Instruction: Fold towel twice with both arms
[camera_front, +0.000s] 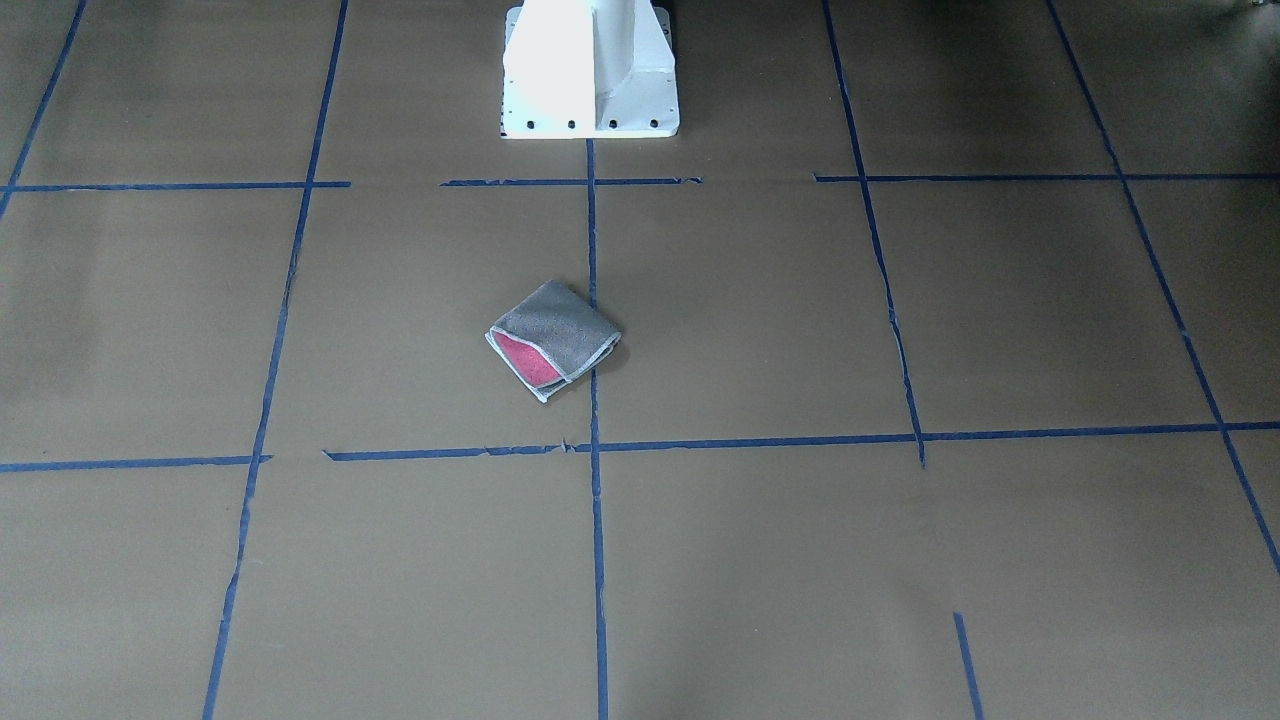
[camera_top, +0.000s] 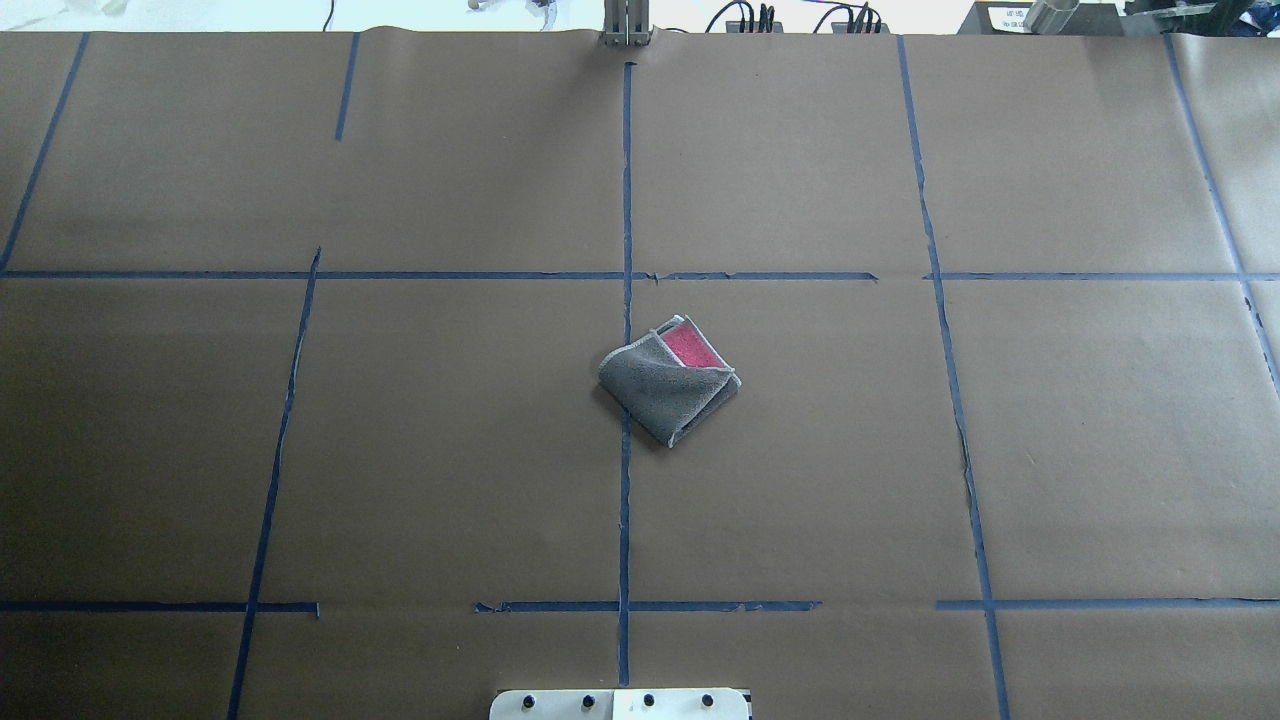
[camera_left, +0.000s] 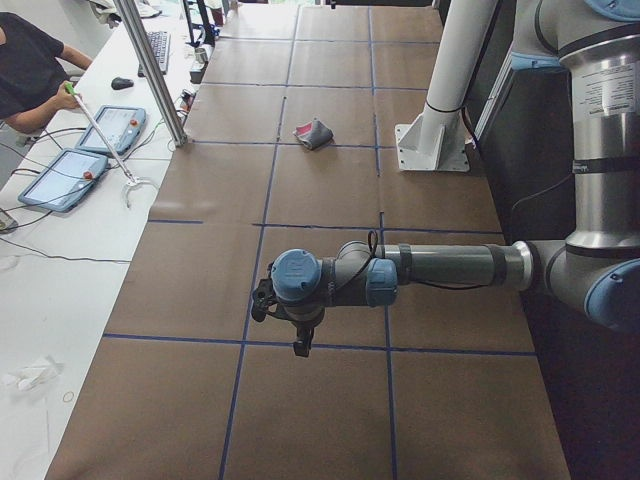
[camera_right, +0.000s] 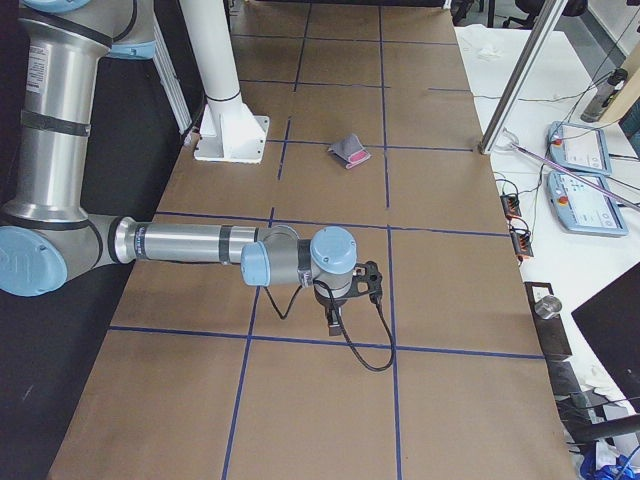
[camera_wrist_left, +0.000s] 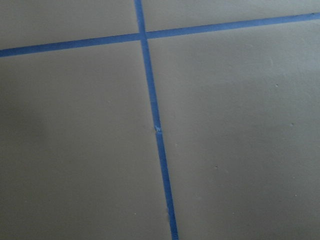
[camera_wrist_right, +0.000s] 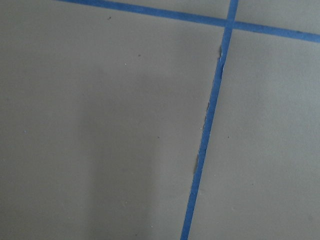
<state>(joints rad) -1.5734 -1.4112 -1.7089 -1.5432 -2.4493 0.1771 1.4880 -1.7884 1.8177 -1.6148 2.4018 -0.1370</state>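
L arm (camera_left: 440, 265) & R arm (camera_right: 190, 243) hung well apart from folded towel (camera_top: 668, 380), grey up; my L pincer (camera_left: 264, 298), R pincer (camera_right: 372, 282): couldn't tell if open.

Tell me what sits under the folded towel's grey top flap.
Under the grey flap of the towel, a pink face shows at the open edge away from the robot. The rest of the inside is covered, so I cannot count layers.
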